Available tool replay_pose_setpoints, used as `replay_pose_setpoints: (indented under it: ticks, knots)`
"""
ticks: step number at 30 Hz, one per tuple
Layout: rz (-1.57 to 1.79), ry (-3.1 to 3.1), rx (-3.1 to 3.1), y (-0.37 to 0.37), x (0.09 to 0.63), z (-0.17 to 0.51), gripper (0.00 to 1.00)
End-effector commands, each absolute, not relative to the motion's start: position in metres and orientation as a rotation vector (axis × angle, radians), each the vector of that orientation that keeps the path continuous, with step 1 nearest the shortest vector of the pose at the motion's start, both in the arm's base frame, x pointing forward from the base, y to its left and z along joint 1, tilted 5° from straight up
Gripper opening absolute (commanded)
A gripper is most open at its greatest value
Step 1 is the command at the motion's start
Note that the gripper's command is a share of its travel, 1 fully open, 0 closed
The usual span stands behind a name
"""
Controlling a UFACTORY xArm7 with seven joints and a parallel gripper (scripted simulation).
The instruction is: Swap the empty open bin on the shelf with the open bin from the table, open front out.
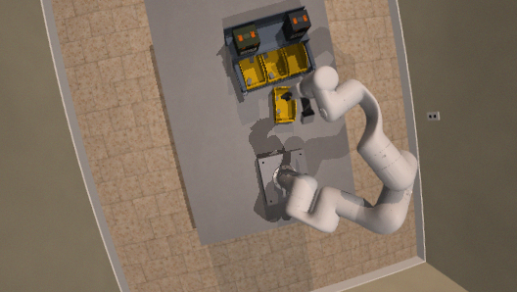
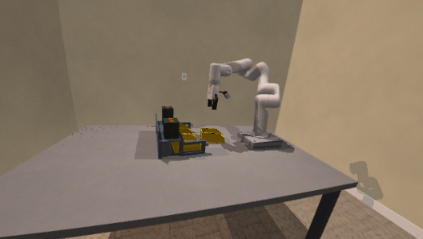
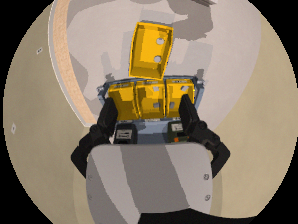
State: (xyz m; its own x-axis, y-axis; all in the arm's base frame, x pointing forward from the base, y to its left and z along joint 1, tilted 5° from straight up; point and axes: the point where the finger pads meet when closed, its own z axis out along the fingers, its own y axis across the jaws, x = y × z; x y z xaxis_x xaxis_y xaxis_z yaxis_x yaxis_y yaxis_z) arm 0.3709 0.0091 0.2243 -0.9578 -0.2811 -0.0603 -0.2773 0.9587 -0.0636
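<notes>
The empty yellow bin (image 1: 297,59) (image 3: 121,102) stands in the shelf (image 1: 267,40) (image 3: 151,129), at the right end of the row in the top view and the left end in the wrist view. The yellow bin with parts (image 1: 284,111) (image 2: 212,137) (image 3: 145,48) stands upright on the table in front of the shelf; two grey parts show in it. My gripper (image 1: 287,96) (image 2: 212,105) (image 3: 147,102) is open and empty, pointing down high above the bins. Its fingers appear on either side of the shelf row in the wrist view, touching nothing.
Two other yellow bins, the middle one (image 1: 275,66) (image 3: 149,100) and the end one (image 1: 252,73) (image 3: 177,99), hold grey parts. A greenish box (image 1: 246,39) (image 2: 171,128) and a black box (image 1: 297,25) (image 2: 167,112) stand on the shelf's rear board. The arm's base plate is farther from the shelf.
</notes>
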Motion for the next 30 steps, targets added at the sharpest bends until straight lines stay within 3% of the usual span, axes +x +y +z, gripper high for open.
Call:
replay_pose_setpoints:
  ticks: [1,30]
  knots:
    - [-0.079,3.036,-0.459,0.0074,0.3727,0.2235,1.0]
    - [-0.071,3.034,-0.498,0.0044,0.374,0.2202,1.0]
